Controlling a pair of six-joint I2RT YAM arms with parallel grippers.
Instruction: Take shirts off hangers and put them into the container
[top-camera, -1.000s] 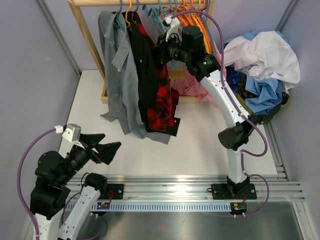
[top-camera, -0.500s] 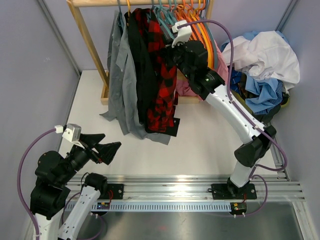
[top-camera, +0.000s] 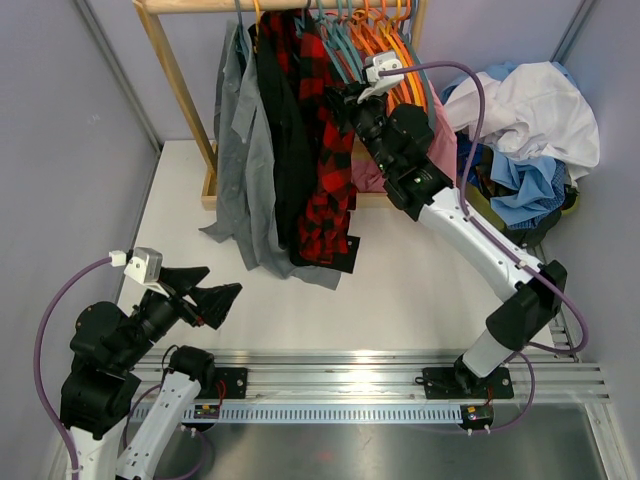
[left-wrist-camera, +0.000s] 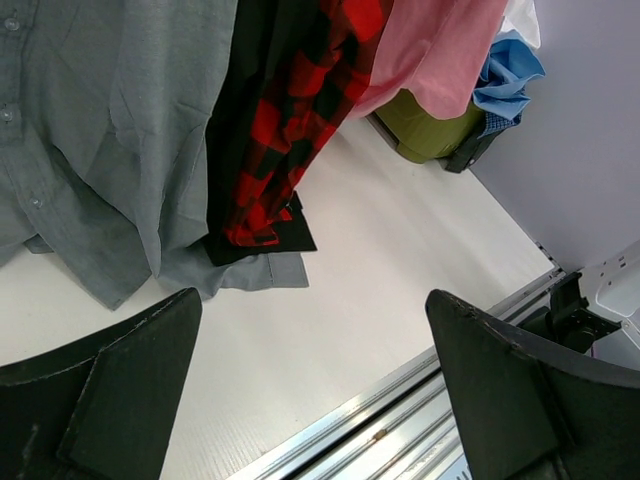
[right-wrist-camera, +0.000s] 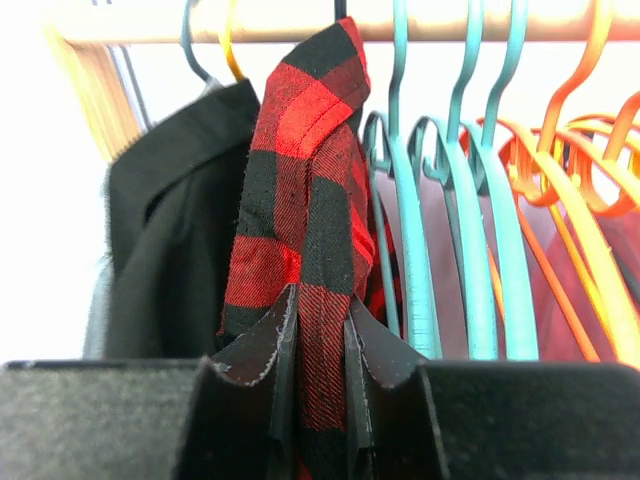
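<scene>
Three shirts hang side by side on the wooden rack: grey (top-camera: 240, 150), black (top-camera: 285, 130) and red-and-black plaid (top-camera: 325, 150). My right gripper (top-camera: 347, 100) reaches in from the right and is shut on a fold of the plaid shirt (right-wrist-camera: 305, 180) just below its collar; the right wrist view shows the cloth pinched between the fingers (right-wrist-camera: 280, 350). Bare teal hangers (right-wrist-camera: 415, 270) and orange hangers (right-wrist-camera: 590, 250) hang to its right. The yellow-green container (left-wrist-camera: 430, 125) stands at the far right, heaped with clothes. My left gripper (top-camera: 225, 300) hovers open near the front left, holding nothing.
A pink garment (top-camera: 380, 170) hangs behind my right arm. White and blue clothes (top-camera: 530, 110) pile over the container. The rack's wooden post (top-camera: 180, 90) and base (top-camera: 210, 190) stand at the back left. A metal rail (top-camera: 380, 365) runs along the near table edge.
My right arm has swung right and upward, its grip on the plaid shirt unchanged. The hanging shirts have shifted right and hang straighter. The left arm has stayed still.
</scene>
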